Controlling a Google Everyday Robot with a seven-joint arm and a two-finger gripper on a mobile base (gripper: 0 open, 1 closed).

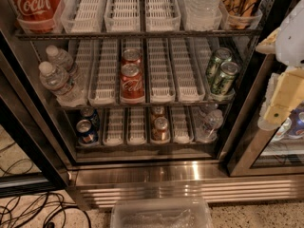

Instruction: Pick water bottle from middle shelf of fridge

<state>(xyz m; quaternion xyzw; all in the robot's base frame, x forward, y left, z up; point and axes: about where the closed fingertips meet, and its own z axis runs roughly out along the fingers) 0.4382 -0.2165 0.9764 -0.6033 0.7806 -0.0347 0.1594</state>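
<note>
The fridge (190, 186) stands open in front of me. On the middle shelf (159, 77), two water bottles lean at the far left, one in front (59, 84) and one behind it (64, 60), both clear with white caps. My gripper (278, 106), white and cream, hangs at the right edge of the view in front of the closed glass door. It is far to the right of the bottles and holds nothing I can see.
The middle shelf also holds two red cola cans (131, 80) and two green cans (222, 75). The top shelf has a red can (35, 4) and a wide clear bottle (202, 4). The bottom shelf holds several cans. A clear plastic bin (161, 213) and cables (28, 210) lie on the floor.
</note>
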